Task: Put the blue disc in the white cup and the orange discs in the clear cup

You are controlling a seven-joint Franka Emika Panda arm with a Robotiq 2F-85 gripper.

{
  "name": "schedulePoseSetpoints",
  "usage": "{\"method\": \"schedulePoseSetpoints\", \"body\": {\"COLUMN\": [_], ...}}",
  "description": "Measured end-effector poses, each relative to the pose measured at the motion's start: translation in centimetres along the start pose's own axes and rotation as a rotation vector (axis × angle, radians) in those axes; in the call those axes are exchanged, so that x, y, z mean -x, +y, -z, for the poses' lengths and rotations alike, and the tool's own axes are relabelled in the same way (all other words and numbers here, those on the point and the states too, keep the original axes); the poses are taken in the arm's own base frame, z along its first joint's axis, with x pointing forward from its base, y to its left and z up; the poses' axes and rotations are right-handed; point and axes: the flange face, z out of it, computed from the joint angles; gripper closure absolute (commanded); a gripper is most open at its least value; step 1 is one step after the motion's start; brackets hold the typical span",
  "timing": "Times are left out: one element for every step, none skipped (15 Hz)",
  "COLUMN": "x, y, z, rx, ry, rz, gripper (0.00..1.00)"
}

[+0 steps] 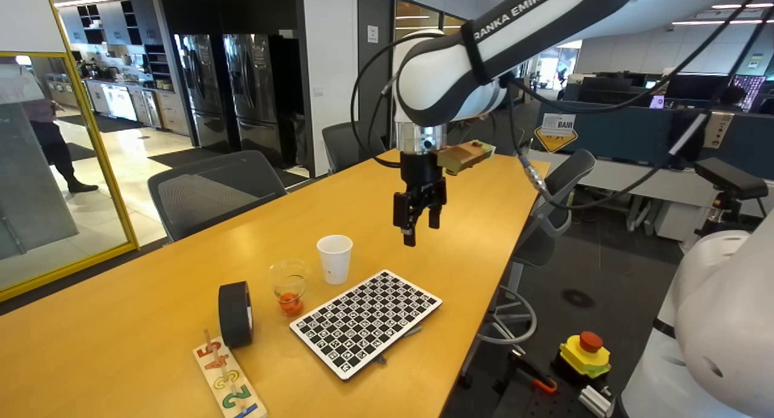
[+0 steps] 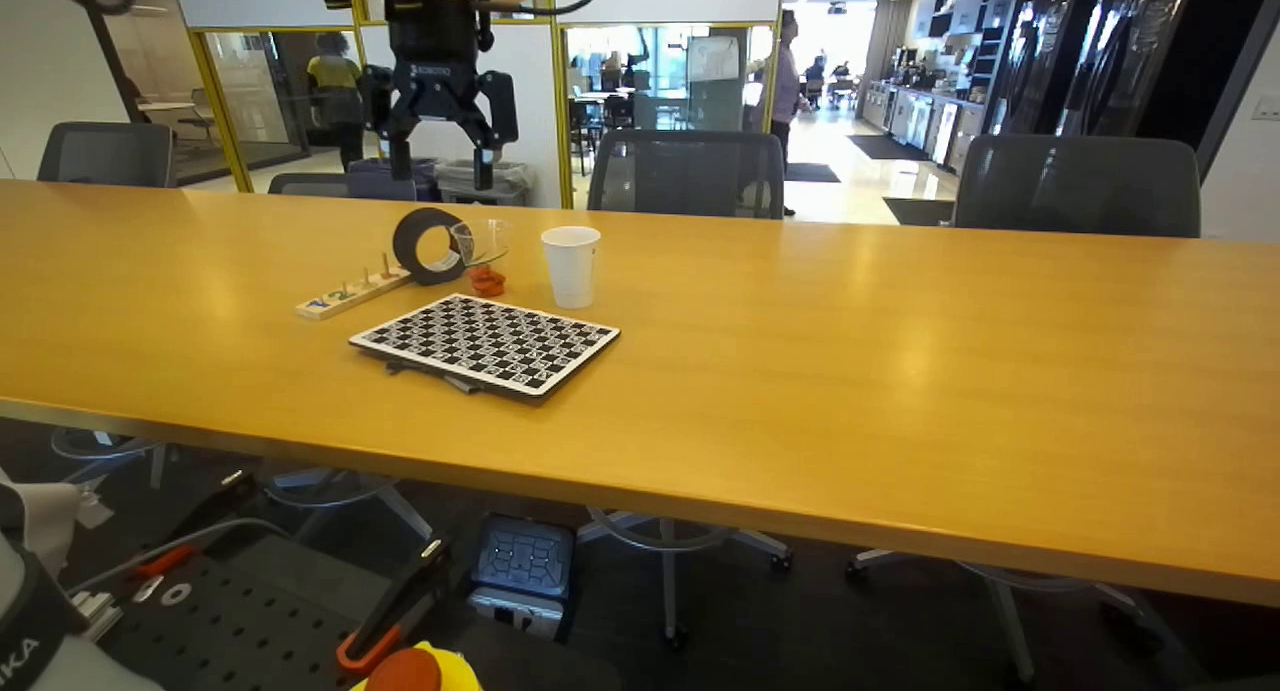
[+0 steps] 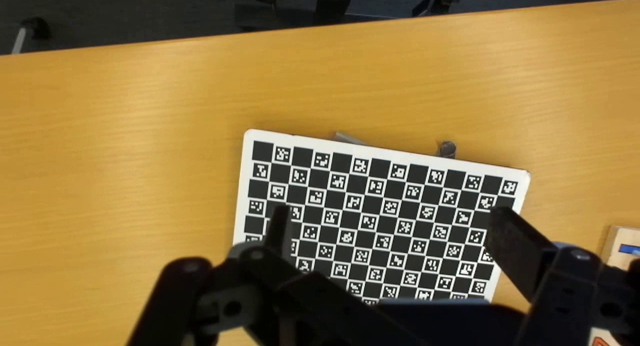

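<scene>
The white cup [image 1: 335, 261] stands upright on the table; it also shows in an exterior view [image 2: 573, 268]. The clear cup [image 1: 281, 282] stands upright beside it, also visible in an exterior view [image 2: 482, 243]. Orange discs [image 1: 291, 305] lie piled at the clear cup's bottom, and they show in an exterior view [image 2: 487, 281]. The blue disc does not show; the white cup's inside is hidden. My gripper [image 1: 422, 231] is open and empty, high above the table, fingers pointing down. It also shows in an exterior view [image 2: 443, 176] and the wrist view [image 3: 390, 213].
A checkered board [image 1: 369, 318] lies in front of the cups and shows below the fingers in the wrist view [image 3: 372, 203]. A black tape roll [image 1: 234, 315] stands on edge near the clear cup. A wooden number board with pegs [image 1: 221, 375] lies beside the roll.
</scene>
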Motion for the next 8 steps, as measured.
{"method": "schedulePoseSetpoints", "body": {"x": [1.5,2.9,4.2,5.5,6.8,7.9,9.0,10.0], "y": [0.3,0.6,0.9,1.2,1.6,2.1,2.4,2.8], "z": [0.2,0.5,0.8,1.1,1.5,1.9,2.3,2.7], "rx": [-0.003,-0.007,-0.012,-0.018,-0.024,-0.031,-0.039,-0.038], "ry": [0.012,0.028,0.047,0.068,0.091,0.110,0.122,0.119], "rz": [-0.003,-0.002,-0.003,-0.004,-0.007,-0.011,-0.017,-0.023], "gripper": [0.00,0.00,0.00,0.00,0.00,0.00,0.00,0.00]}}
